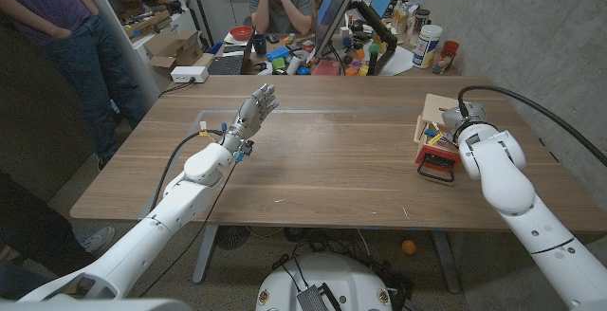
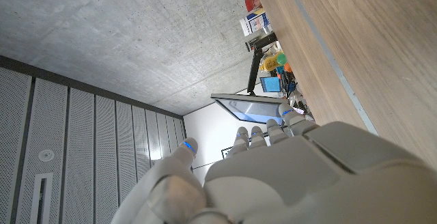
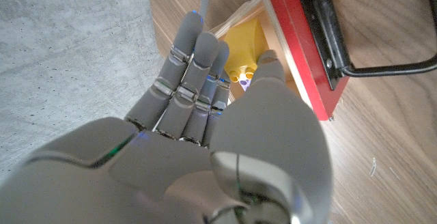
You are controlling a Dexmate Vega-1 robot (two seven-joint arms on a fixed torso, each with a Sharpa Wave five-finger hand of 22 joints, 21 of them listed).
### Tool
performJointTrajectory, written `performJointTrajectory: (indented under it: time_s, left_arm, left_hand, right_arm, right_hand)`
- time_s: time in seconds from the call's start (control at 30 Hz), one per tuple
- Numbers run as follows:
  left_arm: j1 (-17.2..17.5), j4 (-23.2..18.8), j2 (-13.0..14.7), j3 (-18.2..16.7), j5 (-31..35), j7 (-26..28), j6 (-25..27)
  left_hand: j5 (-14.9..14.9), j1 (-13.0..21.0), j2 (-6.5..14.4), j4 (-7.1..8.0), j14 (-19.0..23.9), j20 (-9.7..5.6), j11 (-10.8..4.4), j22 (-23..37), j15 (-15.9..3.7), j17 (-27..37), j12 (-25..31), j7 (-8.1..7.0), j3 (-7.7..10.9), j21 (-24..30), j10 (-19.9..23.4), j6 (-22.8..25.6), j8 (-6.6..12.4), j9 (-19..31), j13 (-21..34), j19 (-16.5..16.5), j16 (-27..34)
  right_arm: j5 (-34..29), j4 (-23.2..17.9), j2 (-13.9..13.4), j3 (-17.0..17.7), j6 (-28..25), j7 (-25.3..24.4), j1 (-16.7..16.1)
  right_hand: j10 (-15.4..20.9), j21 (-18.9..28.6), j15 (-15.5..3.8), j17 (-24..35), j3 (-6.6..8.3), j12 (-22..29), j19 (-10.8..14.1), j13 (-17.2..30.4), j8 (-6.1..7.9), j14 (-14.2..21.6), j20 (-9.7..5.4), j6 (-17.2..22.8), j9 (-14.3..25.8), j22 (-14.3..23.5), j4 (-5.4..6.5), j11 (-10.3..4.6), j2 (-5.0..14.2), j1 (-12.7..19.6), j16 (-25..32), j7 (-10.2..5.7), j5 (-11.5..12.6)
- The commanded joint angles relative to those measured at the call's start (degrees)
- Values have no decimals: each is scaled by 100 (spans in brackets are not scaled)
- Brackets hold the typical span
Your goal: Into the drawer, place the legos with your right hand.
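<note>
Wooden table (image 1: 322, 159), mostly bare across the middle; cluttered desk (image 1: 322, 55) behind. Left hand (image 1: 254, 114) hovering, fingers spread, holding nothing. Right hand (image 3: 205, 80) reaching into the red-fronted drawer (image 1: 437, 140) near the right edge, over yellow lego (image 3: 244, 46); grip impossible to make out, fingers hiding it.

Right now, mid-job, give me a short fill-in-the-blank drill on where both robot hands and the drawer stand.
1. The right robot hand reaches into the open ____ with the red front.
2. The black handle is mounted on the drawer's ____ front panel.
3. The left robot hand is raised over the wooden table and holds ____.
4. Inside the drawer, past the fingers, lies a ____ lego.

Missing words: drawer; red; nothing; yellow
</note>
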Motion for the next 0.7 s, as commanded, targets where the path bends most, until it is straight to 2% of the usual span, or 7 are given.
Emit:
performJointTrajectory:
  time_s: [0.03,0.5,0.63,0.67,0.7]
  left_arm:
    - [7,2,5,-12,-17,-3,-10]
    - [-21,51,-13,-6,-27,-25,-26]
    - [-19,49,-9,-8,-25,-25,-28]
    - [-17,47,-8,-9,-20,-19,-29]
    - [-17,43,-3,-9,-13,-15,-24]
  left_hand:
    - [40,-32,600,-5,-3,49,30,15,24,17,18,-33,-26,-9,3,17,15,17,11,22,7]
    - [44,-30,603,-6,0,46,30,14,26,16,17,-34,-37,-12,1,14,15,17,11,25,8]
    - [45,-29,603,-7,2,48,30,14,23,16,17,-33,-40,-13,2,18,16,16,11,24,9]
    - [45,-29,603,-7,2,45,27,14,23,16,17,-35,-41,-14,1,17,16,16,11,22,9]
    - [45,-29,602,-7,2,43,23,14,22,16,18,-35,-42,-14,3,18,16,16,11,22,9]
  right_arm:
    - [-13,31,-44,-89,-78,-52,35]
    - [9,27,-84,-108,-78,-55,58]
    - [28,39,-92,-116,-71,-50,73]
    - [10,44,-92,-127,-74,-27,84]
    - [19,48,-95,-129,-67,-10,94]
  right_hand:
    - [50,65,-111,24,-21,-7,-14,-19,1042,42,-280,381,311,-8,-3,15,468,504,-20,-282,27]
    - [-79,160,-108,-7,-55,-195,-115,-232,948,-42,-248,275,236,-100,58,55,479,482,-96,-311,-5]
    - [-256,207,-115,-116,-103,-349,-161,-386,776,-175,-251,70,155,-179,135,66,479,413,-258,-283,-21]
    - [-320,222,-126,-135,-157,-416,-200,-466,666,-191,-244,-7,90,-227,180,42,438,356,-311,-243,-30]
    - [-359,232,-129,-167,-201,-458,-217,-515,587,-218,-249,-73,46,-255,206,80,397,316,-361,-240,-36]
